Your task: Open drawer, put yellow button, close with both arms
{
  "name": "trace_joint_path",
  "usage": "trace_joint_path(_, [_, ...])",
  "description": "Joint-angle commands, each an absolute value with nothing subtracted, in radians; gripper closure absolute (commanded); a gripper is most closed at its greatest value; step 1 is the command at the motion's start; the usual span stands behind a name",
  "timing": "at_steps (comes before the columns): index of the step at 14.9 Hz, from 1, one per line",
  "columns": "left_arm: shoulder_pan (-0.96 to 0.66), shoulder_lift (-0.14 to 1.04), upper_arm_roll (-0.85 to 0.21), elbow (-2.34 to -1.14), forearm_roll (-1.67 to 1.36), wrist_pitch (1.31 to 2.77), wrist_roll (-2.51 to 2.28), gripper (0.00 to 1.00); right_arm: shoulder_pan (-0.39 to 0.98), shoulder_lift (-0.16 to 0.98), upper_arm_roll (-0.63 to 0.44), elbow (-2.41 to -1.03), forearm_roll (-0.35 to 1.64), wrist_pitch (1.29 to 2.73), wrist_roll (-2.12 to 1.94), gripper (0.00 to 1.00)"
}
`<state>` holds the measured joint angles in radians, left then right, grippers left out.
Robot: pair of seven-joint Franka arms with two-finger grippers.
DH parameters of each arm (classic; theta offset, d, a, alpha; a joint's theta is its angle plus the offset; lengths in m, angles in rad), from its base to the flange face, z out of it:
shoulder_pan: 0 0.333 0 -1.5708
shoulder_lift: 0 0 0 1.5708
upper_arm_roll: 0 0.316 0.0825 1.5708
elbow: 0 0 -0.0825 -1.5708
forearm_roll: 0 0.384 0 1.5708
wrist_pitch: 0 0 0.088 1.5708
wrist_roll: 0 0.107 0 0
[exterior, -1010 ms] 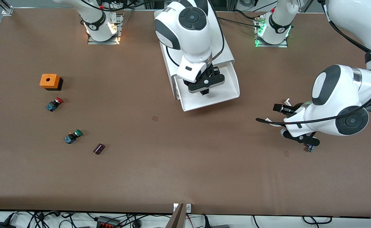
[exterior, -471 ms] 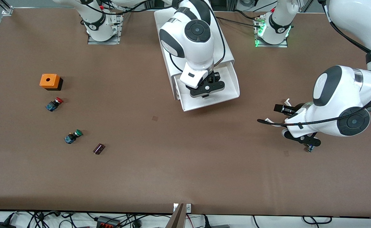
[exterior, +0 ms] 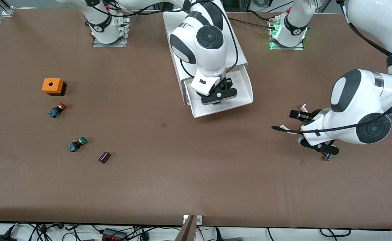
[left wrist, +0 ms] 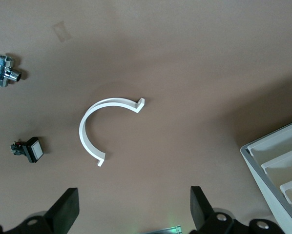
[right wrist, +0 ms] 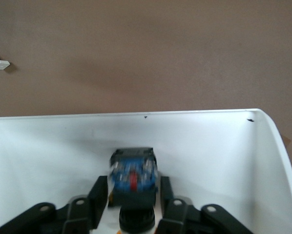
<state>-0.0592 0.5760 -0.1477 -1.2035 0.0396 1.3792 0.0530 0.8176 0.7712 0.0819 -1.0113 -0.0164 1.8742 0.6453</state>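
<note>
Brown tabletop carries a white cabinet (exterior: 182,30) whose drawer (exterior: 246,97) stands pulled out. Inside it the right gripper (right wrist: 132,195) has its fingers (right wrist: 98,195) parted slightly around the button (right wrist: 133,178), blue base outward, barely clear of the pads. If it lifts away crooked, a finger may snag and drag the button out. The left gripper (left wrist: 134,212) waits wide open above a white clip (left wrist: 94,129).

We see even, bright overhead light on the counter (exterior: 196,180), soft shadows under the arms, and motion blur on the button (right wrist: 134,176) in the right wrist view.
</note>
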Motion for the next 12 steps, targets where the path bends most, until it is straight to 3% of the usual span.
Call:
trace_joint_path(1, [-0.060, 0.580, -0.153, -1.193, 0.060, 1.376, 0.048, 0.00, 0.824, 0.779, 0.081, -0.977, -0.012, 1.864, 0.708, 0.00])
trace_joint_path(5, [-0.060, 0.580, -0.153, -1.193, 0.060, 1.376, 0.048, 0.00, 0.798, 0.744, 0.068, -0.907, 0.035, 1.792, 0.730, 0.00])
trace_joint_path(12, [-0.106, 0.578, -0.173, -1.198, 0.045, 1.500, -0.173, 0.00, 0.488, 0.664, 0.069, -0.914, 0.022, 1.663, 0.494, 0.00])
